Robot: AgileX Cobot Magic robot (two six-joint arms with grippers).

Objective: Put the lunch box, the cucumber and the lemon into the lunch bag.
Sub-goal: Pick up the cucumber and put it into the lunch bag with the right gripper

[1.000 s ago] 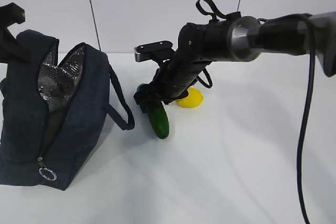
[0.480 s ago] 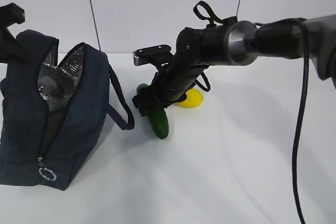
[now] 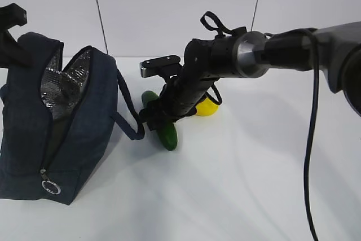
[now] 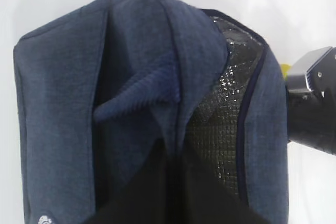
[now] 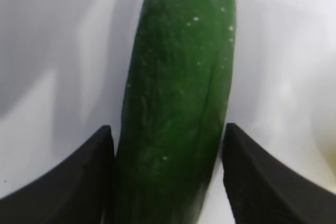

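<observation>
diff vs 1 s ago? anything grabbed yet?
The right gripper has slid left and slightly down along the cucumber, so its fingers now straddle it; whether they grip it yet cannot be told. The cucumber shifted slightly left on the table. The lemon, the lunch bag and the left gripper at the bag's top look unchanged.

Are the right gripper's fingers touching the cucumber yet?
Cannot tell. In the right wrist view the fingers flank the cucumber closely, but no clear gap or contact shows.
</observation>
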